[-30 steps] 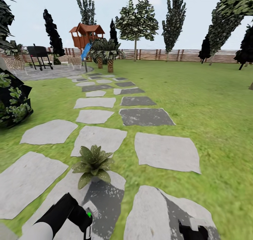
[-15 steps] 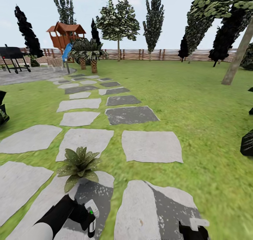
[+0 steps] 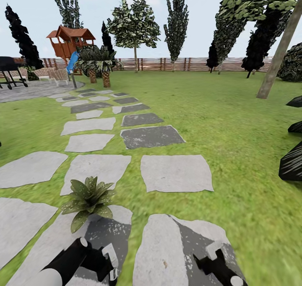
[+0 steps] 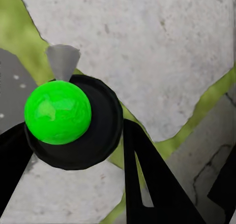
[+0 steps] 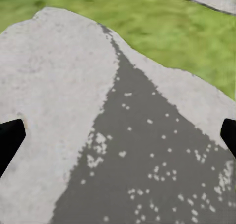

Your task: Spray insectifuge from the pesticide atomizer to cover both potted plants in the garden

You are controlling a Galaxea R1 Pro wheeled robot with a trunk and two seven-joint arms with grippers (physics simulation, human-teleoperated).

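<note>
1. Camera: the head view has swung rightward over the last second; the dark shrub at the left has left the picture and a slanted trunk [image 3: 279, 51] has entered at the right. A turn of the robot, not of the things.
2. Small potted plant, rosette of pointed green leaves [image 3: 87, 199]: on the stone path, just ahead of the left gripper [image 3: 107, 263]. Likely still within spraying reach.
3. Left gripper: clamped on the pesticide atomizer, pale-headed with a bright green cap [image 4: 58, 112].
4. Right gripper [image 5: 118, 135]: jaws apart, empty, over a grey stepping stone [image 5: 64, 76].
5. Surroundings: brown slat fence [image 3: 188, 63], wooden playhouse [image 3: 69, 40], black grill [image 3: 9, 68].
6. Obstructions: none between sprayer and plant, by my judgement.
</note>
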